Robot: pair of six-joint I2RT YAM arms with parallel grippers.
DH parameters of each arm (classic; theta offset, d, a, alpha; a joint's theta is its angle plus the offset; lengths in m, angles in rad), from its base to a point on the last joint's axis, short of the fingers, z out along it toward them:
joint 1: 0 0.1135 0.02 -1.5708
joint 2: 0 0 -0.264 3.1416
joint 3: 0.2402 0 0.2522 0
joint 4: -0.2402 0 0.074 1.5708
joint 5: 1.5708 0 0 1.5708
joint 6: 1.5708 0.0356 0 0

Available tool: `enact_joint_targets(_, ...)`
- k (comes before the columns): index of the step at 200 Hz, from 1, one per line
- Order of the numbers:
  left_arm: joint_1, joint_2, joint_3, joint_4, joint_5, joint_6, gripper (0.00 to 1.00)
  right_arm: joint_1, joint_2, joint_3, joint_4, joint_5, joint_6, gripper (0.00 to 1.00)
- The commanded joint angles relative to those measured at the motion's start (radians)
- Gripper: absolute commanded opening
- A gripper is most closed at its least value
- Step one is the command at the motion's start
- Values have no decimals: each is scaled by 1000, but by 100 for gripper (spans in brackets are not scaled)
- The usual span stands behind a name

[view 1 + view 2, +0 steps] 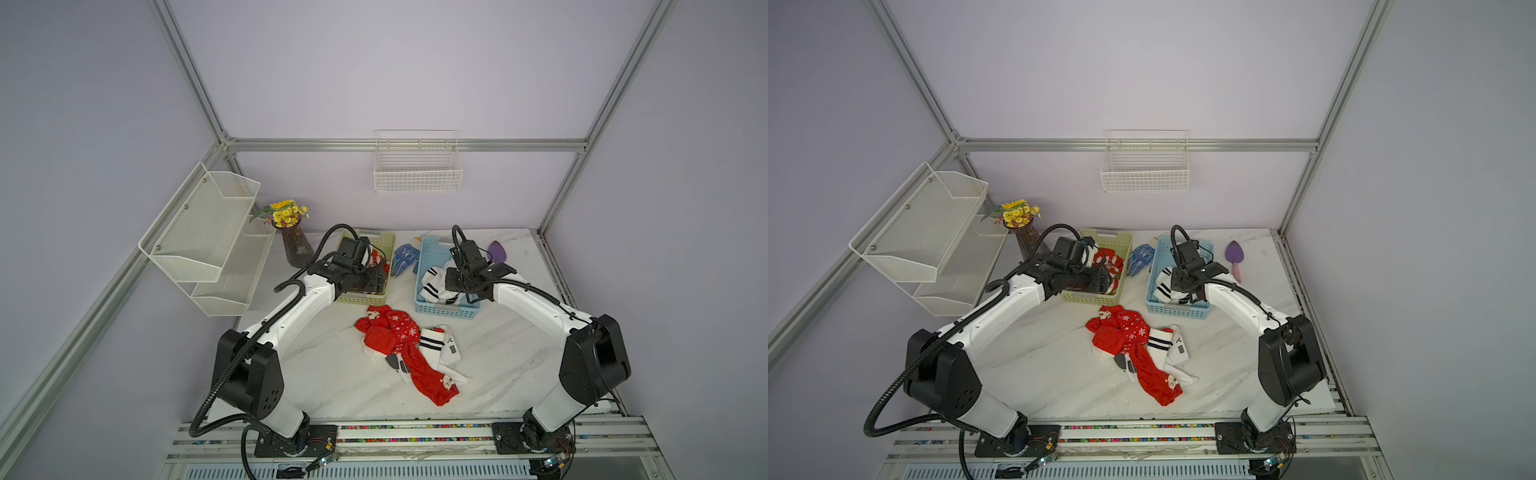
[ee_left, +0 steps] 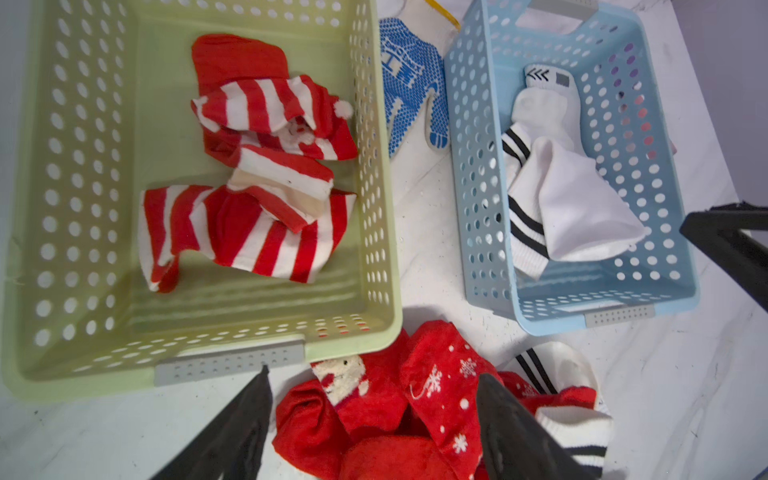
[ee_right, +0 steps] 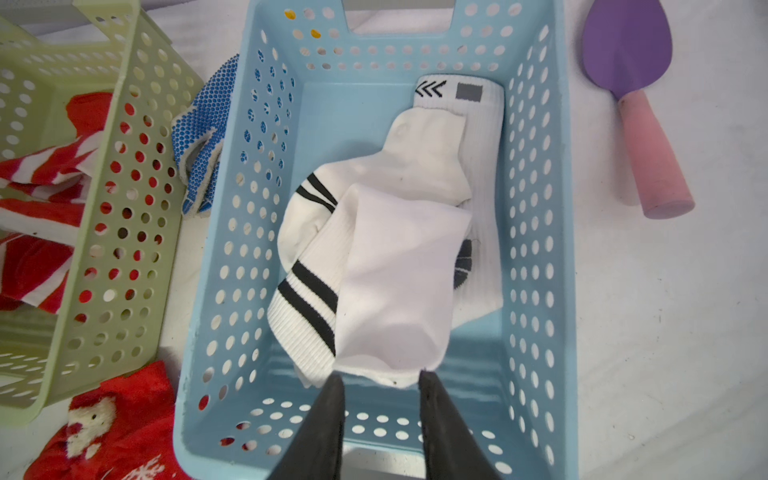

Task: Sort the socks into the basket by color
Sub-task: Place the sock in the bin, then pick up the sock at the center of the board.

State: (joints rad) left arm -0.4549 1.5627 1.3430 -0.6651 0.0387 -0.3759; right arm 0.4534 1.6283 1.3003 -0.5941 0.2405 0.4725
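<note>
The left hand stood wide with nothing between its fingers, hanging over the near rim of the green basket and the edge of the sock pile; the right hand was parted only narrowly over the blue basket, its tips right at the edge of the top white sock, which lay flat and did not look pinched, though contact could not be told for sure. The red striped socks lay crumpled in the green basket; the white socks with black bands lay folded over one another in the blue basket. The pile of red Santa socks and white socks lay on the desk, just in front of both baskets. A blue dotted glove lay between the baskets; a purple trowel with a pink handle lay beside the blue basket.
</note>
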Motion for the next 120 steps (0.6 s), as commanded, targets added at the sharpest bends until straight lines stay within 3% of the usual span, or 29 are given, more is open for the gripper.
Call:
enact_joint_targets(1,-56,-67,-37,-29,-47,-54,77,-5,-56,-15,19,-7,-3,34)
enact_joint_targets(56,-159,-79,-133,-25,-69,-126,77,-5,-87,-35,27,-18,-5,34)
enact_joint_targets(120,-177,-64,-266,121,-6,-197,76,-5,-95,-41,27,-18,3,34)
